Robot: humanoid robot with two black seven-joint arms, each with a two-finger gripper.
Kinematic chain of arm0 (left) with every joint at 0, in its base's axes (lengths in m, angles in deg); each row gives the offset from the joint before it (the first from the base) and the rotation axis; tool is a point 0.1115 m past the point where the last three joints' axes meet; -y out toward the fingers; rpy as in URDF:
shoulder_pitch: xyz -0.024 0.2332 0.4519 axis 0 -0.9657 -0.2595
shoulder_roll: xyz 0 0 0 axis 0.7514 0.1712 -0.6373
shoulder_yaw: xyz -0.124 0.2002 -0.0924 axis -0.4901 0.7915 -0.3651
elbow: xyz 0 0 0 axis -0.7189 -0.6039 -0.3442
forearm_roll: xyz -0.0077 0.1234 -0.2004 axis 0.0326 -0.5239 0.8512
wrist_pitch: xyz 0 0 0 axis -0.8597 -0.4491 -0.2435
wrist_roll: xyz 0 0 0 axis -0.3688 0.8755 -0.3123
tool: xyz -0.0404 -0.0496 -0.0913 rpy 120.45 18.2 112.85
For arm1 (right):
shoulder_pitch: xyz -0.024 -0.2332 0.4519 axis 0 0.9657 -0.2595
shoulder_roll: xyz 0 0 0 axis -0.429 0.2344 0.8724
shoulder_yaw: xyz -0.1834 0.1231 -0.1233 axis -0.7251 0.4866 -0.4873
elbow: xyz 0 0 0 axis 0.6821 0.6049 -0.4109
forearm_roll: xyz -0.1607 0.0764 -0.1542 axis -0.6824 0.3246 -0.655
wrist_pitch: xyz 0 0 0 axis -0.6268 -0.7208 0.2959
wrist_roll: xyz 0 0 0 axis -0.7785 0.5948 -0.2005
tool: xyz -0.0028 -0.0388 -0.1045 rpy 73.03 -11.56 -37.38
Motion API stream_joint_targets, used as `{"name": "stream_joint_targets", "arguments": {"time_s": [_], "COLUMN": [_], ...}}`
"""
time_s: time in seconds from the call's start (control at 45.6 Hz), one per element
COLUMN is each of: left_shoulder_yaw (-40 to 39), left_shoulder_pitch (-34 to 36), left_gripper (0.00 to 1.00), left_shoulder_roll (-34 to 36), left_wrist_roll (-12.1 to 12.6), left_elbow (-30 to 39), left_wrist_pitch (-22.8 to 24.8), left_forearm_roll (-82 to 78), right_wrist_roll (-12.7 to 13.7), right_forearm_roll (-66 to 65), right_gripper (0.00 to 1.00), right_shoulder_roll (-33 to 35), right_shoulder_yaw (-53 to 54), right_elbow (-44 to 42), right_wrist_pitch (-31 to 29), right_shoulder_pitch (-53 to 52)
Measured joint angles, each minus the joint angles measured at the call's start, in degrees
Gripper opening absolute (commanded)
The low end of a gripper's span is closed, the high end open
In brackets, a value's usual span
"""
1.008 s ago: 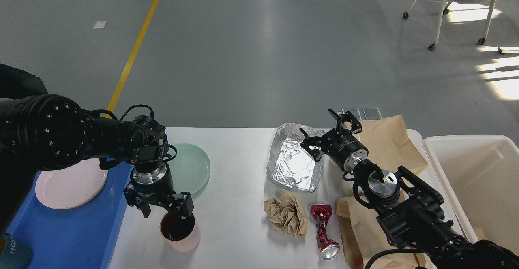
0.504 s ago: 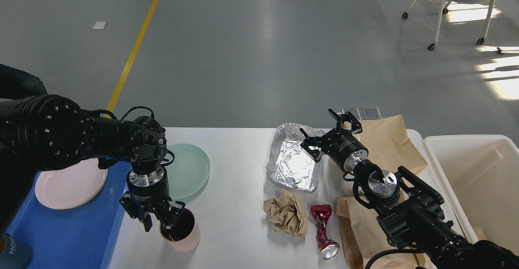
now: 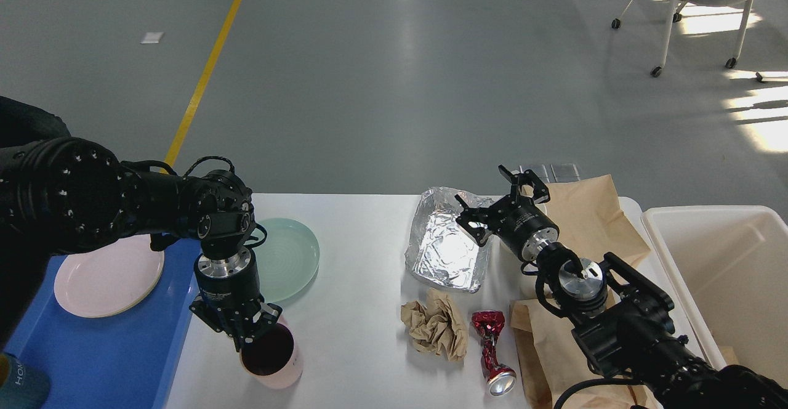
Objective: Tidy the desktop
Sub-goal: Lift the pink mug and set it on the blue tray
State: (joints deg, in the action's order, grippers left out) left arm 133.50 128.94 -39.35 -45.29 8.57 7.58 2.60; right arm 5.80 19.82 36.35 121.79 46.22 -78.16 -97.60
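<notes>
The white desktop (image 3: 363, 236) holds litter and dishes. My left gripper (image 3: 248, 335) points down at the front left, its fingers pinched on the far-left rim of a pink cup (image 3: 280, 369) with a dark inside, which leans slightly. My right gripper (image 3: 498, 198) is open and empty, hovering at the right edge of a crumpled foil tray (image 3: 446, 249), beside a brown paper bag (image 3: 591, 218). A crumpled brown paper ball (image 3: 434, 326) and a crushed red can (image 3: 491, 350) lie in front of the foil tray.
A blue tray (image 3: 111, 353) at the left holds a pink plate (image 3: 104, 279); a teal cup (image 3: 18, 384) shows at its near corner. A pale green plate (image 3: 289, 258) lies on the table beside it. A cream bin (image 3: 726, 267) stands right. A second paper bag (image 3: 538, 360) lies under my right arm.
My left gripper turned, moved a little at the cup's rim and closed on it from open; the cup shifted slightly toward me. The right arm has not moved.
</notes>
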Motion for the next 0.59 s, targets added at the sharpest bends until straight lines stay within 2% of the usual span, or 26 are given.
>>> {"name": "stream_joint_targets", "arguments": {"time_s": [0.395,0.592], "left_shoulder_yaw": [-1.69,-0.93], "left_shoulder_pitch": [14.80,19.44], "left_gripper": [0.00,0.00], "left_shoulder_roll": [3.98,9.94], "left_wrist_roll": [-0.93,-1.12], "left_elbow": [1.06,1.13], "left_wrist_pitch": [0.00,0.00], "left_forearm_roll": [3.48,5.14], "right_wrist_roll": [0.00,0.00], "right_forearm_roll": [0.00,0.00], "right_gripper": [1.00,1.00], "right_shoulder_roll": [0.00,0.00], "right_shoulder_yaw": [0.00,0.00], "right_elbow": [0.00,0.00], "right_wrist_pitch": [0.00,0.00], "right_shoulder_pitch": [0.00,0.01]}}
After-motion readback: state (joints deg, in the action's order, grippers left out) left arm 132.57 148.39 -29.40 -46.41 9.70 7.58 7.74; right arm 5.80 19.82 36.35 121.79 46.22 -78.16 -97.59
